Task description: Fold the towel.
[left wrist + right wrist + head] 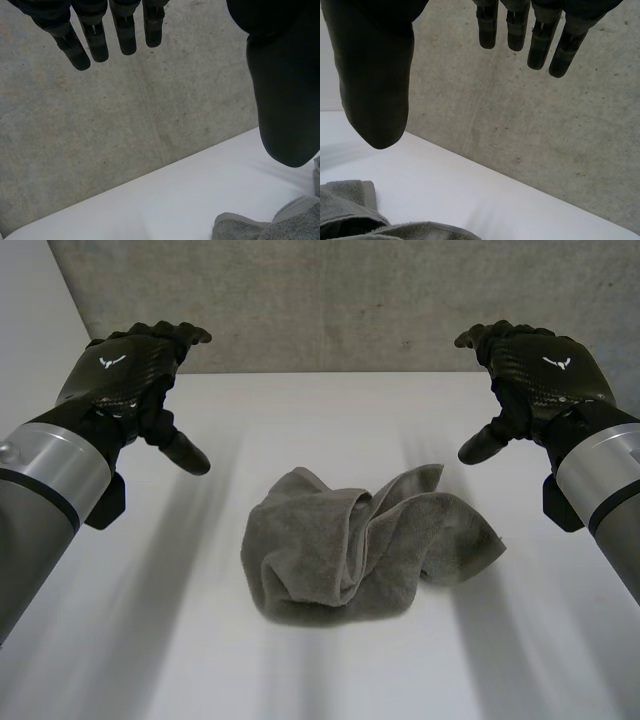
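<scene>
- A grey towel (370,545) is seen crumpled in a heap near the middle of the white tabletop (200,660).
- The left robot hand (130,370) is held above the tabletop on the towel's left, its fingers spread wide and nothing gripped.
- The right robot hand (540,370) is held likewise on the towel's right, wide and empty.
- Both are seen well apart from the towel, with a concrete wall (330,300) behind.

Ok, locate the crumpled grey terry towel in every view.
Head view: crumpled grey terry towel, middle of the white table.
Left wrist view: towel under the black left hand's thumb.
Right wrist view: towel under the black right hand's thumb.
Shared landmark: table edge meeting grey concrete wall.
</scene>
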`<state>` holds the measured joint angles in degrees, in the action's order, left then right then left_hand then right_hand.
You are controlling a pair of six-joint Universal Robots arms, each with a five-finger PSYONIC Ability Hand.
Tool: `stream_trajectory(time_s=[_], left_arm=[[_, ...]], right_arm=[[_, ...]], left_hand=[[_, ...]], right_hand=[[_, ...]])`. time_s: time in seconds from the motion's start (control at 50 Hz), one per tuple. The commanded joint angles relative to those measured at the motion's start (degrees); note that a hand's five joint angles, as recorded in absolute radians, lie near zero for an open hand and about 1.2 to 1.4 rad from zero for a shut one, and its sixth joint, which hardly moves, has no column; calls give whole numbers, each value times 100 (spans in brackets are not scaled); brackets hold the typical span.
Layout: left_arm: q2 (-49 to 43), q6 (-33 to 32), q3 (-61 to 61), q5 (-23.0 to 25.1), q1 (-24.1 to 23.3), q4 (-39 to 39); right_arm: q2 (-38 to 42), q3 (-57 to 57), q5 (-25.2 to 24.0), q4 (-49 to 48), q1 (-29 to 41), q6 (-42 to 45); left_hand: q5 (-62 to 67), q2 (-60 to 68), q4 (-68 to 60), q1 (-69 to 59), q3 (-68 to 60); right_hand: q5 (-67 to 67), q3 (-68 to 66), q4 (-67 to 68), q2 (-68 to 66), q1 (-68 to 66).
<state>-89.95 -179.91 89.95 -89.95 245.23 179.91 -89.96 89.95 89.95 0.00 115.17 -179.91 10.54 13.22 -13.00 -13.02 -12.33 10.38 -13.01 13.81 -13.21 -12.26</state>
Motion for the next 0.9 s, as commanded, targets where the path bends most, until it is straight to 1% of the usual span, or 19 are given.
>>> stream_trajectory(time_s=[0.02, 0.04, 0.06, 0.08, 0.1, 0.12, 0.14, 0.16, 0.18, 0.2, 0.22, 0.24, 0.26, 0.28, 0.3, 0.32, 0.34, 0.36, 0.9], left_arm=[[13, 429, -867, 320, -194, -219], [2, 66, -133, 49, -30, -34], [13, 430, -865, 321, -194, -219], [2, 66, -133, 49, -30, -33], [13, 482, -683, 364, -238, -219], [2, 74, -104, 56, -37, -33], [4, 509, -516, 356, -256, -211], [1, 87, -93, 61, -44, -36], [4, 509, -514, 356, -256, -210], [1, 87, -93, 61, -44, -36], [-13, 501, -375, 356, -256, -202], [-2, 104, -96, 74, -52, -43], [-66, 492, -269, 356, -247, -193], [-11, 113, -90, 83, -56, -47], [-66, 492, -268, 356, -247, -193], [-11, 127, -104, 92, -63, -52], [-101, 474, -198, 347, -256, -193], [-18, 131, -95, 95, -68, -55], [-93, 334, -153, 285, -238, -193]], right_arm=[[532, -902, -646, 904, 664, 528], [82, -138, -99, 139, 102, 81], [532, -901, -646, 905, 665, 527], [82, -138, -99, 139, 102, 81], [532, -761, -637, 940, 709, 475], [82, -117, -98, 144, 109, 73], [540, -595, -646, 949, 718, 440], [94, -107, -112, 164, 123, 78], [540, -593, -646, 949, 718, 439], [94, -107, -112, 164, 123, 78], [549, -454, -637, 958, 726, 413], [116, -112, -135, 201, 151, 92], [601, -348, -611, 984, 727, 395], [139, -110, -148, 231, 170, 100], [602, -347, -611, 984, 727, 395], [153, -124, -163, 254, 188, 111], [663, -269, -585, 993, 727, 413], [174, -117, -168, 271, 200, 121], [576, -294, -321, 774, 700, 483]], left_hand=[[-377, 356, -378, -376, -444], [128, 86, -90, -90, -100], [-377, 356, -378, -376, -444], [128, 87, -90, -90, -100], [-377, 356, -378, -376, -444], [128, 86, -90, -90, -100], [-377, 356, -378, -376, -444], [151, 99, -103, -105, -117], [-377, 356, -378, -376, -444], [151, 99, -103, -105, -117], [-360, 373, -395, -392, -461], [189, 112, -114, -115, -127], [-360, 373, -395, -392, -461], [207, 116, -118, -118, -131], [-360, 373, -395, -392, -461], [222, 118, -120, -121, -133], [-360, 373, -395, -392, -461], [236, 121, -124, -125, -138], [-360, 373, -395, -392, -461]], right_hand=[[1056, -1794, 1714, -1773, -1868], [162, -275, 263, -272, -286], [1056, -1794, 1714, -1773, -1868], [162, -275, 263, -273, -286], [1056, -1794, 1714, -1773, -1868], [162, -275, 263, -272, -286], [1039, -1777, 1697, -1756, -1851], [189, -320, 299, -316, -351], [1039, -1777, 1697, -1756, -1851], [189, -320, 299, -316, -351], [1022, -1760, 1680, -1740, -1834], [246, -400, 373, -379, -448], [1006, -1743, 1663, -1723, -1818], [269, -432, 400, -406, -483], [1005, -1743, 1663, -1723, -1817], [288, -464, 431, -431, -515], [972, -1710, 1630, -1689, -1784], [296, -484, 448, -443, -536], [921, -1659, 1579, -1638, -1733]])
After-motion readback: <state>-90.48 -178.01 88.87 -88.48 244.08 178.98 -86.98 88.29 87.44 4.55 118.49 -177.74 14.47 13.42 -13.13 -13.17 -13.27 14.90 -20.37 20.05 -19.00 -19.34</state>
